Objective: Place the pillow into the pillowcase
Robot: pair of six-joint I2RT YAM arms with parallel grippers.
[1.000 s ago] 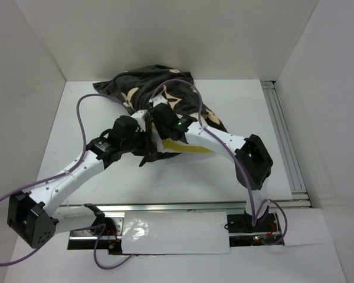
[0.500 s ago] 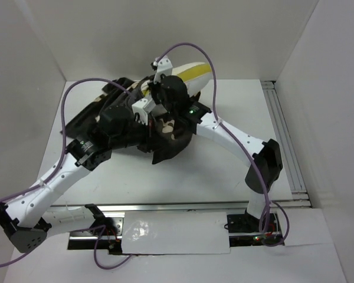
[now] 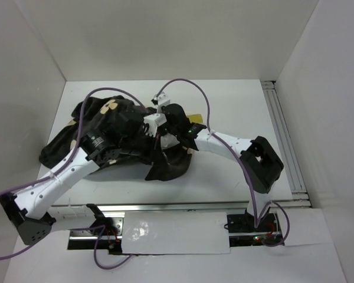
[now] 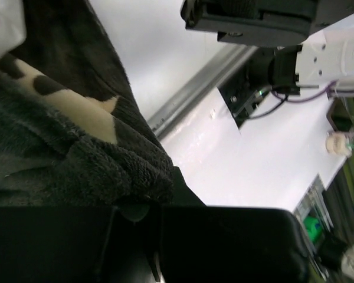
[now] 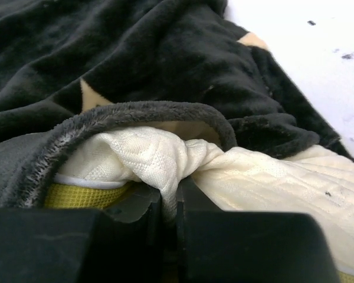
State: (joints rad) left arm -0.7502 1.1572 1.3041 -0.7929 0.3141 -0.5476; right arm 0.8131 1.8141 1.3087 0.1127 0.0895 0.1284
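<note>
Dark plush fabric fills most of the scene: the pillowcase (image 3: pixel 59 147), brown-black with tan flower prints, lies in a crumpled heap on the white table (image 3: pixel 224 171), stretching from the centre out toward 9 o'clock. Half a second earlier it was bunched closer to the centre and lifted, with the pillow's cream body and yellow edge standing up in plain sight at 12 o'clock. Now the bundle has dropped lower and spread leftward. From above, a patch of the pillow's cream cloth shows between the grippers, and a yellow piece of it just beside the right wrist at about 1 o'clock of the heap.

The right wrist view shows the pillow (image 5: pixel 271 177) partly inside the pillowcase (image 5: pixel 135 53). The sack's fuzzy hem arches over the quilted cream cloth, and a yellow edge peeks out at 8 o'clock. The right gripper (image 5: pixel 170 203) has its jaws pinched together on a fold of the cream pillow cloth.

In the left wrist view, the left gripper (image 4: pixel 148 209) is clamped on the edge of the pillowcase (image 4: pixel 59 153), whose plush pile bulges just above the closed fingers.
</note>
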